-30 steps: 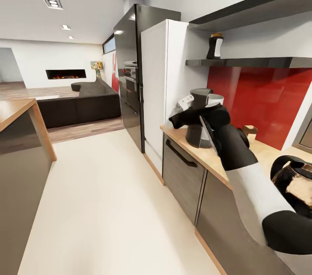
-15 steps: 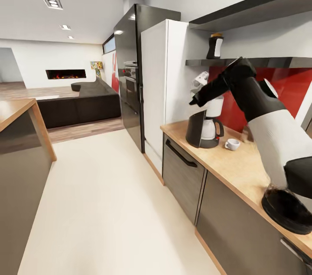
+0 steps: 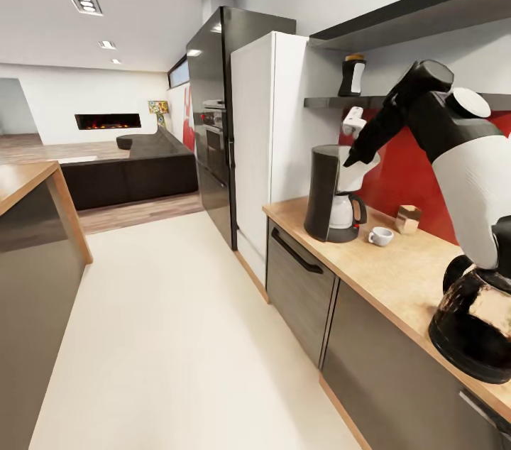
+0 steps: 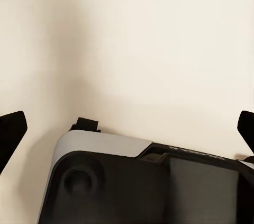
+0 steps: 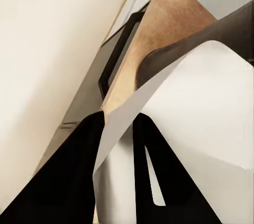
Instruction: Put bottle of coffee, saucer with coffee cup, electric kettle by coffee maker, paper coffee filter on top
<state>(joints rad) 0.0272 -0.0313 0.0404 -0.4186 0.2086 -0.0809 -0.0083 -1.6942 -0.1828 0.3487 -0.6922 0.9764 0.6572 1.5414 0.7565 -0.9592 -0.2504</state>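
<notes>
Kitchen countertop (image 3: 397, 280) is noted below the coffee maker (image 3: 323, 191). Paper coffee filter (image 5: 201, 128) is pinched in the right gripper (image 5: 119, 144), above the machine's top, beside it. Left gripper (image 4: 127, 128) is spread, nothing held.

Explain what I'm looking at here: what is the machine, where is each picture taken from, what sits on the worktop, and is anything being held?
These are simulator renders of a wheeled robot with two arms. The big picture comes from a camera on its head; the other two come from cameras on its wrists, looking along the jaws.

In the head view the right gripper is raised above the coffee maker. The right wrist view shows its jaws shut on the paper coffee filter, a folded white sheet.

On the kitchen countertop stand the coffee maker, the coffee cup, a small tan block and the electric kettle. The bottle of coffee is still on the kitchen shelf.

The left wrist view shows the left gripper open over pale floor, holding nothing.
</notes>
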